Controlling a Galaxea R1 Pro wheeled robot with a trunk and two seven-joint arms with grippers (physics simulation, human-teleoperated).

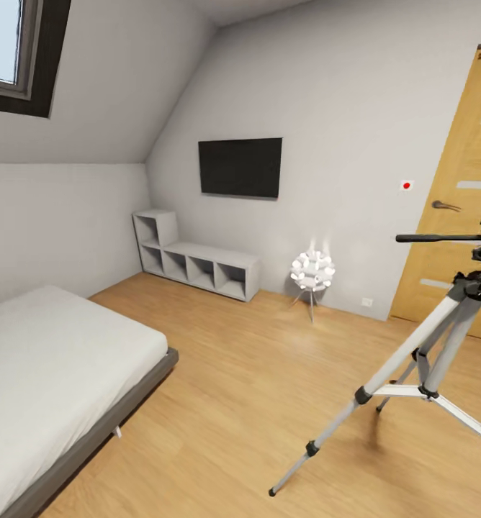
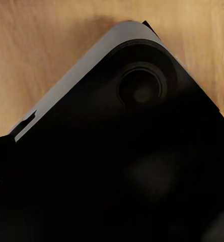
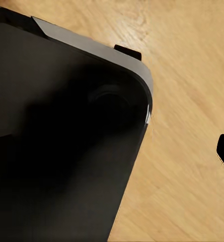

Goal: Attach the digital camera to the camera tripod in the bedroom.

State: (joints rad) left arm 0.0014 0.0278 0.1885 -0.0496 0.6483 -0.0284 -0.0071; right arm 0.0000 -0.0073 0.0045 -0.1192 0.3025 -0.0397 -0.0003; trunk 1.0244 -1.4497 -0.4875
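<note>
the camera tripod [image 1: 442,345] stands on the light wood floor [image 1: 255,403] at the right, near the wooden door [image 1: 464,216], well apart from the grey bed [image 1: 53,374] (wall tv [image 1: 240,167] beyond). both wrist views show dark rounded bodywork, perhaps the robot's base; claw states cannot be told.

White sloped walls [image 1: 341,79] meet a light wood floor [image 1: 226,403]; grey bed [image 1: 53,381] near left, wall television [image 1: 240,167] far, wooden door [image 1: 464,208] right.
</note>
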